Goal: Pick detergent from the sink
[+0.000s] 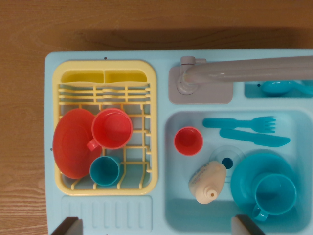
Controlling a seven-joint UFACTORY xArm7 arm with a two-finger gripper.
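A cream detergent bottle (208, 180) stands upright in the light-blue sink (172, 205), nozzle pointing up. It stands beside the drain, between a small red cup (188, 141) and a teal plate (244, 183). My gripper (157, 227) is well above the sink. Only its two dark fingertips (68, 226) show at the bottom edge, one at the wrist view's left and one at its right. They stand far apart with nothing between them.
A teal mug (275, 195) sits on the teal plate. A teal fork (242, 124) and knife (254, 138) lie at the sink's far side. The grey faucet (234, 71) reaches right. A yellow rack (105, 125) holds a red plate, a red mug and a teal cup. The set stands on wood (24, 122).
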